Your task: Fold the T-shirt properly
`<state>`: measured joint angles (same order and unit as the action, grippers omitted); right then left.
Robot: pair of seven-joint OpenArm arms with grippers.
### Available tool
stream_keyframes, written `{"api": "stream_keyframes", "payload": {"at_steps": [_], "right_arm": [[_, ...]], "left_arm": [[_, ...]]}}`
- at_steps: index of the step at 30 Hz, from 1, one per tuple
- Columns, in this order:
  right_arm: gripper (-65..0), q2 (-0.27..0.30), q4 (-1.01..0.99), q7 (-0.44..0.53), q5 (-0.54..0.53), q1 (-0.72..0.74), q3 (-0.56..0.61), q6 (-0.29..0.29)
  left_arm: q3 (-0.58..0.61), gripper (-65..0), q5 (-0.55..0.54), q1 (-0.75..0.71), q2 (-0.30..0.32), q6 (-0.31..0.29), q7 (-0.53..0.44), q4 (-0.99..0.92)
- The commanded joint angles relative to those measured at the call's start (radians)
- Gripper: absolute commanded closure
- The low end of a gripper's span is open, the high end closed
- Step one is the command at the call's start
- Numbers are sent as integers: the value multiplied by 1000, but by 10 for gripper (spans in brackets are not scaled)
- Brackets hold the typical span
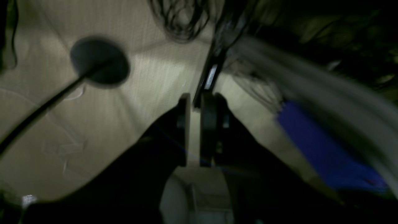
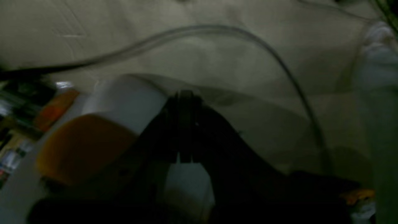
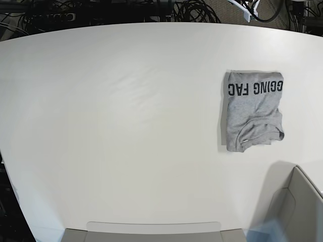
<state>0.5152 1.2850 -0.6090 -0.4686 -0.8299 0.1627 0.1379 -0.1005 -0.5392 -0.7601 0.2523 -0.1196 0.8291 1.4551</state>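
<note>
Two grippers clear of work: left gripper (image 1: pixel 195 129) jaws slightly parted, empty; right gripper (image 2: pixel 186 124) clenched, empty. T-shirt (image 3: pixel 254 110) lies folded on table (image 3: pixel 126 126), right side. You look finished.

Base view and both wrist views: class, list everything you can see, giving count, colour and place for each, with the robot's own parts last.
T-shirt: one, heather grey with black lettering, folded into a compact rectangle on the right part of the table in the base view.
Table: one, white, fills most of the base view.
Cables: a tangle, black, beyond the table's far edge.
Grey box-like object: one, grey, bottom right corner of the base view; too cropped to identify.
Left gripper: one, black, slightly open with a narrow gap, holding nothing; blurred.
Right gripper: one, black, shut and empty, in a dark, blurred view.
</note>
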Motion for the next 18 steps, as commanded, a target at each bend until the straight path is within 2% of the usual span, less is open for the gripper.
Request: {"api": "stream_keyframes", "payload": {"at_steps": [1,5,9,11,14,16,18], "right_arm": [[0,12,-43,18,9,33,22,6],[0,23,-242,111,11,165,127,6],[0,20,-402,202,11,263,245,4],[0,16,-494,289,12,315,328,4],[0,-3,-692,478,12,393,467,4],[0,-17,-807,605,12,433,545,4],[0,-36,-878,700,12,465,621,4]], "left_arm": [[15,-64,-5,7,6,-2,2,-35],[84,-64,-5,133,5,-2,-26,-267],[210,-64,-5,253,6,-2,-190,-561],[288,-64,-3,324,6,-1,-291,-726],[387,-64,-3,419,3,-1,-431,-910],[420,-64,-3,456,2,-1,-483,-963],[428,-64,-3,486,2,-1,-495,-996]]}}
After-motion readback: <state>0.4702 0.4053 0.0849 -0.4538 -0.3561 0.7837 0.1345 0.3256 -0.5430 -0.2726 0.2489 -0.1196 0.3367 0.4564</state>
